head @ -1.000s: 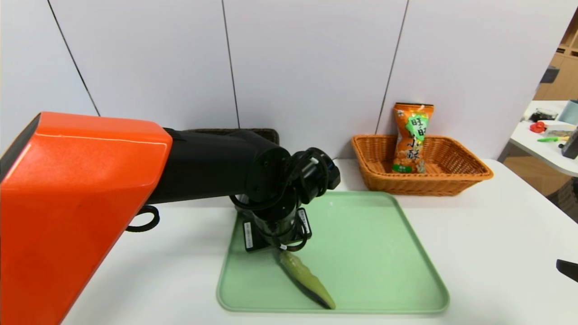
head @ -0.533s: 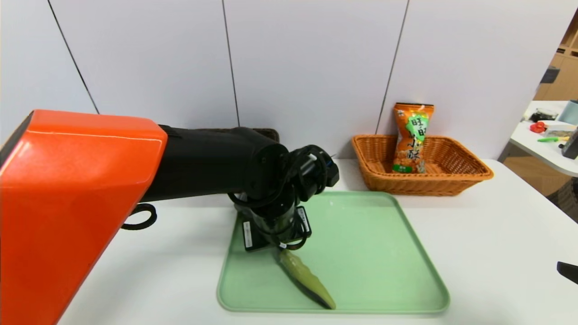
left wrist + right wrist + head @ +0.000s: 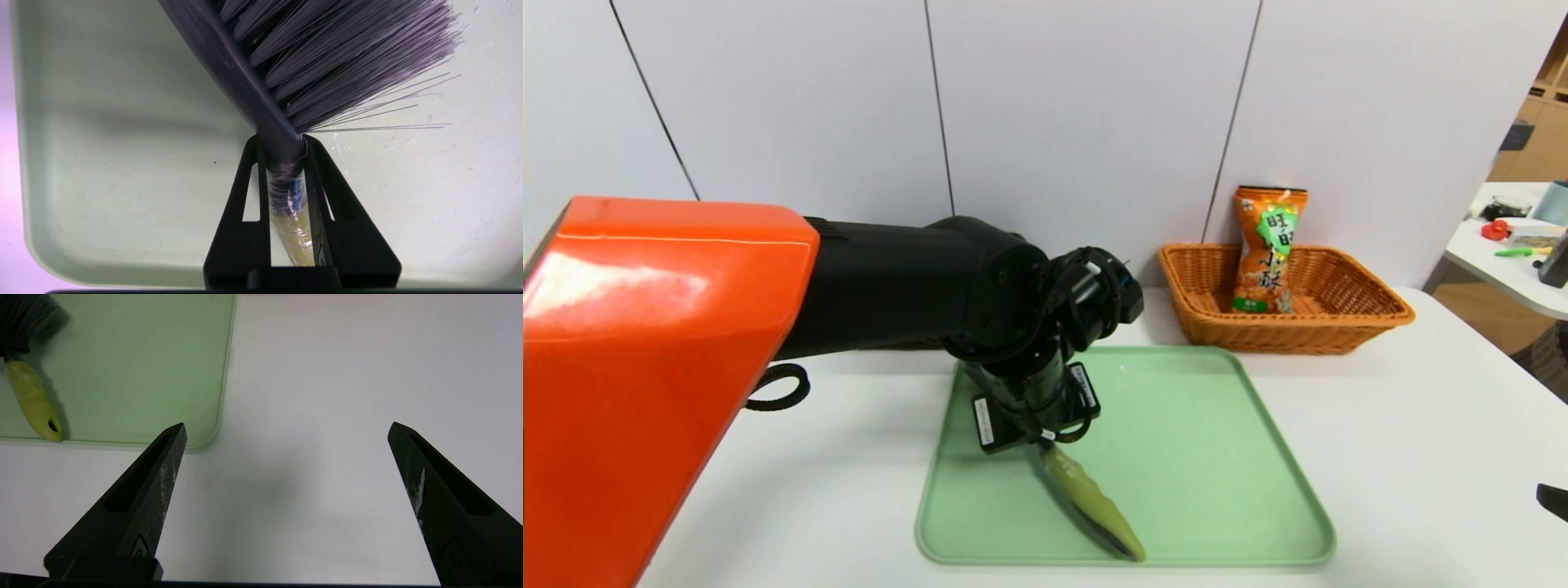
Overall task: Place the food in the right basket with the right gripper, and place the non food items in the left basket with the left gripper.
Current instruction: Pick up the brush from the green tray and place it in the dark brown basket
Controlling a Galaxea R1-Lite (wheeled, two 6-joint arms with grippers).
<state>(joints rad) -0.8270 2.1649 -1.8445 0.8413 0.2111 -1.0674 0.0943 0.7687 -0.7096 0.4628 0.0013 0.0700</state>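
Over the green tray (image 3: 1217, 490), the left gripper (image 3: 286, 163) has its fingers clamped on the brush (image 3: 1094, 506) at the neck.
Brush picked, not yet binned: next it must lift and carry back to the dark left basket, hidden behind the arm. Snack bag (image 3: 1266, 249) already stands in the right basket (image 3: 1372, 314); the right gripper (image 3: 286, 465) idles wide open, empty, above the table (image 3: 347, 396).

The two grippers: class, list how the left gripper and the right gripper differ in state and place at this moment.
The left gripper is shut on the brush; the right gripper is open and holds nothing. The left gripper is above the green tray; the right gripper is above bare white table beside the tray's corner. Both have slim black pointed fingers with slots.
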